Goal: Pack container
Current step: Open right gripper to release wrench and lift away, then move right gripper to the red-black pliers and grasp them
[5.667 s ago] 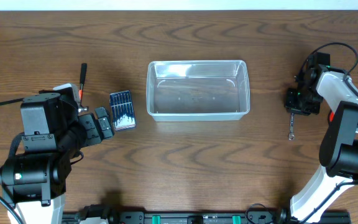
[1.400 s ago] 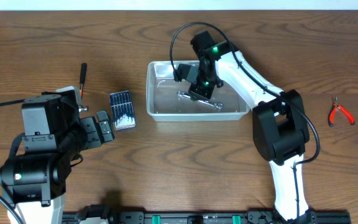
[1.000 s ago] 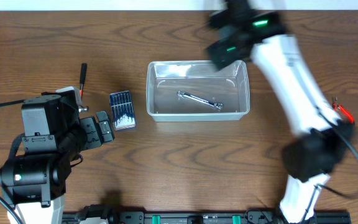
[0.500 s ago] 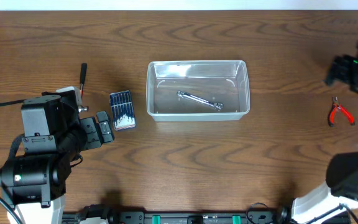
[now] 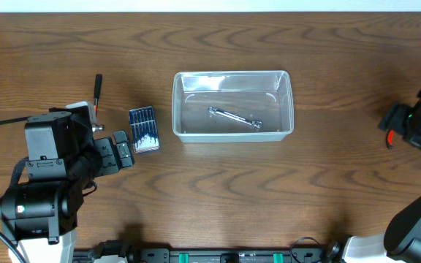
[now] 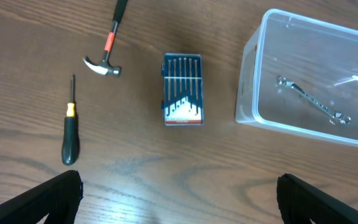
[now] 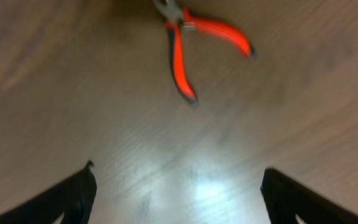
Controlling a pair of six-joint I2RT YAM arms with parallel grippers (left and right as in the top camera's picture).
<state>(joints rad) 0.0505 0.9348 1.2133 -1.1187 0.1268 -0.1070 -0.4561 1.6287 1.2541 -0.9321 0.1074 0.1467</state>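
The right end effector (image 7: 179,186) hung released and empty, its fingers (image 7: 73,196) spread wide over bare wood near the right edge of the surface (image 5: 327,183). Just ahead of it lay a pair of orange-handled pliers (image 7: 178,59), blurred in the wrist view and clear of both fingers. The left end effector (image 6: 179,199) was likewise released and held nothing, over the left part of the surface toward the near edge. Ahead of it lay a blue case of screwdriver bits (image 6: 182,89), a hammer (image 6: 107,46) and a black-handled screwdriver (image 6: 70,127) with a yellow collar, each apart from the others. The clear plastic container (image 5: 232,135) stood at the middle of the surface, nearer the far edge, just beside the bit case, with a metal wrench (image 5: 234,117) lying slantwise on its floor.
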